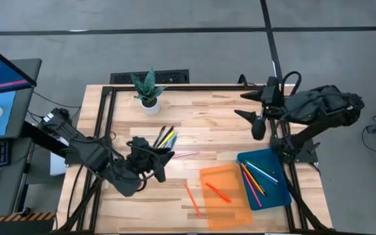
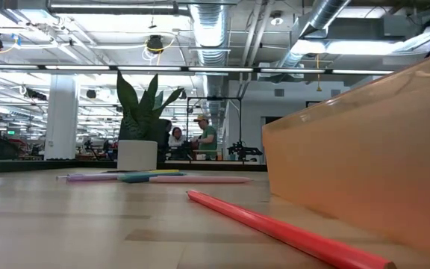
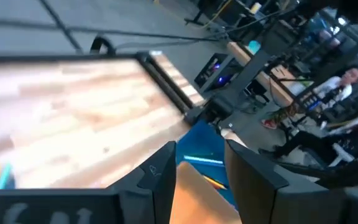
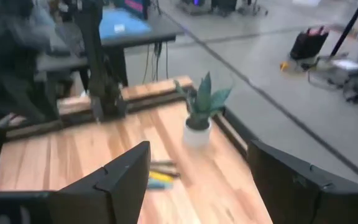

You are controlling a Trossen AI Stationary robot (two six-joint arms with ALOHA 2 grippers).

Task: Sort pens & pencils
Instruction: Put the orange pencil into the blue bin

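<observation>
Two arms work over the wooden surface point(image 1: 207, 124); the left end effector point(image 1: 164, 158) sits near the middle, its fingers point(image 3: 160, 171) parted with nothing seen between them in its wrist view, though whether they are part-closed on something thin I cannot tell; just beside it, on the far side, lies a small cluster of pens & pencils point(image 1: 166, 138), dark, yellow and blue sticks fanned together, and a pale pink stick point(image 1: 185, 155) lies just to the right of the fingertips, apart from them; behind the cluster stands a potted plant point(image 1: 148, 91) in a white pot, near the far edge. Further right, a lone orange stick point(image 1: 192, 198) rests on the bare wood just beside the flat orange tray point(image 1: 240, 202), not touching the end effector and nearer the front edge; from the low view it runs long and red-orange across the foreground. Inside the orange tray lies one orange-red stick point(image 1: 218, 191); next along, the flat blue tray point(image 1: 276, 186) holds several sticks point(image 1: 254, 178), pink, green, yellow and red among them, lying roughly side by side. The right end effector point(image 1: 251, 104) hangs well above the far right part of the surface, fingers point(image 4: 126, 171) spread wide apart and empty, well apart from every stick.
</observation>
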